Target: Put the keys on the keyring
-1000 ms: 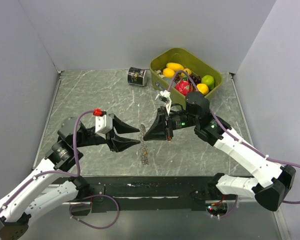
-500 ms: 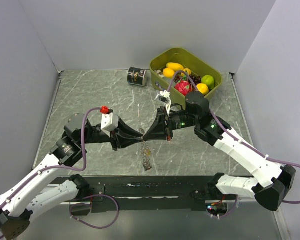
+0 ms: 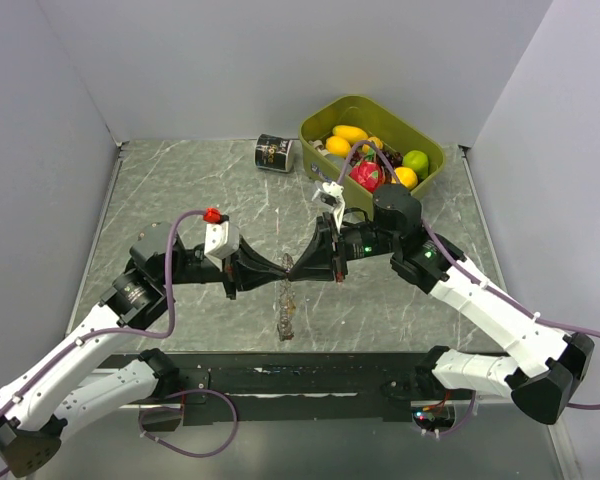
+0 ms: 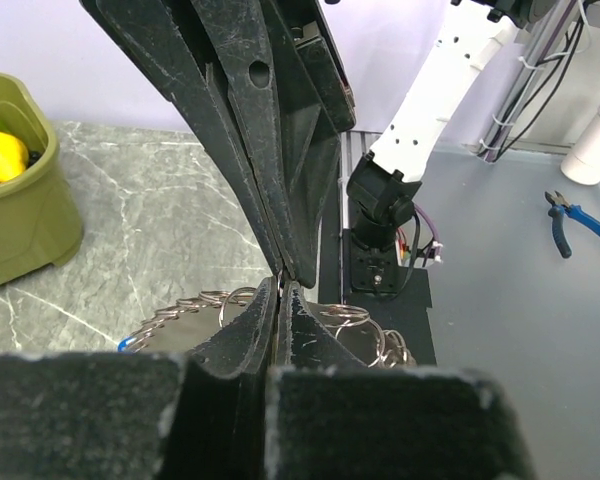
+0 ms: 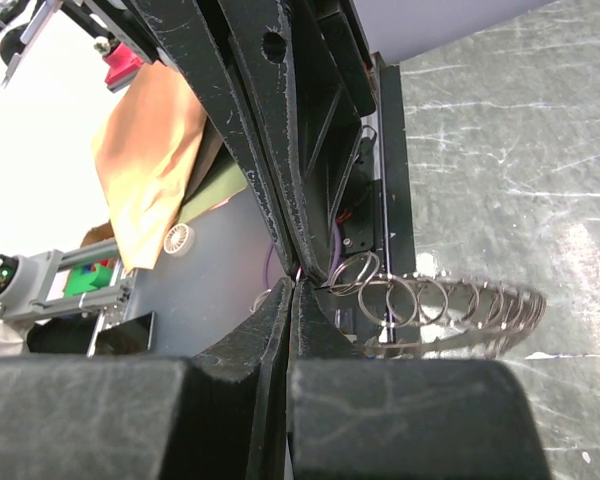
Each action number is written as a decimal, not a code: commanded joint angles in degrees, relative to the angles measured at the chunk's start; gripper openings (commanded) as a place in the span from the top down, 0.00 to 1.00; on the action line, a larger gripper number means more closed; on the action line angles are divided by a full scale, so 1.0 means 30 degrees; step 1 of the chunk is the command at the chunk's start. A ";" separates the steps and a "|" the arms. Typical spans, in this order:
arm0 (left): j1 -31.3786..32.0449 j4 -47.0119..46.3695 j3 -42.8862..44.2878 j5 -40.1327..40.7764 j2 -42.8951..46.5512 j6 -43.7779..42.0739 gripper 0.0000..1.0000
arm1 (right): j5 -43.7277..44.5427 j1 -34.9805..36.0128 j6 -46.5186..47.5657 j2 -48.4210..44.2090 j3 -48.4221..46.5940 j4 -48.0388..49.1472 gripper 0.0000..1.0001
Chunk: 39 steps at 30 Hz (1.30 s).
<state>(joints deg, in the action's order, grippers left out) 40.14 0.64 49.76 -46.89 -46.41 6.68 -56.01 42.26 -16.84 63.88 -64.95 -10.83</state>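
Our left end effector (image 3: 278, 269) is pinched together on the top coil of the keyring (image 3: 285, 312), which hangs over the middle of the tabletop (image 3: 180, 190). Our right end effector (image 3: 294, 269) clamps just beside it. We should part that coil gently and evenly.

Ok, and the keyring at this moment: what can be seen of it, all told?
The keyring looks like a curved string of many small silvery wire loops, metal by its shine. It is pinched between the tips of the left gripper and the right gripper, both shut, which meet nose to nose above the table. The rest trails from there toward the near edge. Whether its low end rests on the table is unclear.
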 commanded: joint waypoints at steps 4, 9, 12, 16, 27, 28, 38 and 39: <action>0.0067 -0.0097 0.0055 0.0631 0.0938 -0.0234 0.99 | 0.1580 0.0093 -0.0624 -0.1427 0.0113 0.2055 0.56; 0.0067 -0.0857 -0.0530 0.0924 0.1583 -0.0350 0.99 | 0.4894 -0.0170 -0.1094 -0.3564 0.1402 0.3021 0.09; 0.0067 -0.1181 -0.0940 0.0779 0.1993 -0.0497 0.99 | 0.6245 -0.0463 -0.1388 -0.4942 0.2574 0.3986 0.00; 0.0067 -0.1737 -0.1351 0.0660 0.2462 -0.0848 0.99 | 0.6746 -0.0814 -0.1476 -0.5472 0.2987 0.3757 0.00; 0.0067 -0.1533 -0.1761 0.0894 0.2492 -0.1171 0.99 | 0.6628 -0.0874 -0.2150 -0.4359 0.3104 0.3142 0.00; 0.0038 -0.1591 -0.1849 0.0895 0.2493 -0.1200 0.99 | 0.6744 -0.0874 -0.2179 -0.4301 0.3104 0.3054 0.00; 0.0038 -0.1446 -0.2259 0.0953 0.2463 -0.1698 0.99 | 0.7797 -0.0903 -0.1799 -0.3628 0.2812 0.1679 0.00; 0.0038 -0.1387 -0.2260 0.0983 0.2550 -0.1843 0.99 | 0.8090 -0.0903 -0.1683 -0.3539 0.2666 0.1241 0.00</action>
<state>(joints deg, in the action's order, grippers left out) 40.16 0.25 43.27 -44.62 -39.94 3.18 -34.98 39.92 -23.03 52.16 -55.72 -4.82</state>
